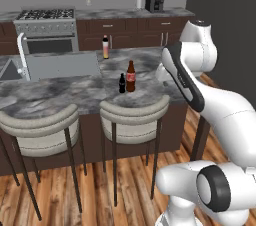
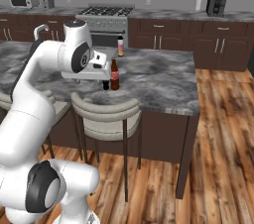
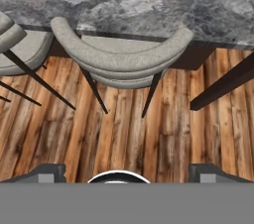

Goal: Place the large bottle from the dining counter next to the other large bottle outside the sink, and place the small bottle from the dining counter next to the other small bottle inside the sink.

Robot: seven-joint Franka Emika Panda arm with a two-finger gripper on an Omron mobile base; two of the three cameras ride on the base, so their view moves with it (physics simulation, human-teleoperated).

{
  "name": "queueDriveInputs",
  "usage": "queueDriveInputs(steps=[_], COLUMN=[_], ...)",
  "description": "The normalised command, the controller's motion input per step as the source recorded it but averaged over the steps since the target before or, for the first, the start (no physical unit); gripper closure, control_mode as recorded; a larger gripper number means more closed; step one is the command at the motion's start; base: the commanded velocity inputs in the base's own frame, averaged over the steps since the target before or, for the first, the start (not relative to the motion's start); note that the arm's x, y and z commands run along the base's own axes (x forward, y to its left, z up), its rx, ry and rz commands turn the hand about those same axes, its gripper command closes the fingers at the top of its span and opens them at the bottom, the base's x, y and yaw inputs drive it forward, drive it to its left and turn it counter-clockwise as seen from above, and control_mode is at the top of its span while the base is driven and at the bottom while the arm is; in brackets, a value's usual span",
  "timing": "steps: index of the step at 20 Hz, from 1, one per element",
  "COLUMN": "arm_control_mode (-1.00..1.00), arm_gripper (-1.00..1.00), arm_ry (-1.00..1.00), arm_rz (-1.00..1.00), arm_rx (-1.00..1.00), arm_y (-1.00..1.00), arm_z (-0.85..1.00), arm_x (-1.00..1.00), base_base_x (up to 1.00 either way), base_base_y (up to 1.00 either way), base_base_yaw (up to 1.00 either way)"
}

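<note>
The gripper [image 3: 124, 178] hangs with its jaws spread wide and nothing between them, looking down over a stool [image 3: 119, 57]. At twelve o'clock in the hand view, the large bottle from the dining counter [image 1: 131, 76] stands upright on the dining counter [image 1: 60, 95], dark brown with red label and cap, a small dark bottle [image 1: 122, 83] just beside it. The other large bottle [image 1: 105, 47] waits near the sink [image 1: 10, 70]. Nothing delivered yet, I'd judge; both moves remain.

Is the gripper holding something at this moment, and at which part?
Nothing is held. The gripper is open above the wooden floor, and both dining-counter bottles, the large bottle and the small bottle, stand untouched.
</note>
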Motion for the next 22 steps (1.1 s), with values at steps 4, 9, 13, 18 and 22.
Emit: queueDriveInputs(steps=[4, 9, 13, 18, 22], arm_control_mode=[-1.00, -1.00, 1.00, 1.00, 1.00], arm_gripper=[-1.00, -1.00, -1.00, -1.00, -1.00], arm_ry=[0.00, 0.00, 0.00, 0.00, 0.00], arm_rz=[0.00, 0.00, 0.00, 0.00, 0.00], arm_rx=[0.00, 0.00, 0.00, 0.00, 0.00], arm_y=[0.00, 0.00, 0.00, 0.00, 0.00], arm_z=[0.00, 0.00, 0.00, 0.00, 0.00], arm_x=[0.00, 0.00, 0.00, 0.00, 0.00], base_base_x=[0.00, 0.00, 0.01, 0.05, 0.30], base_base_y=[0.00, 0.00, -0.01, -0.12, -0.18], base_base_yaw=[0.00, 0.00, 0.00, 0.04, 0.06])
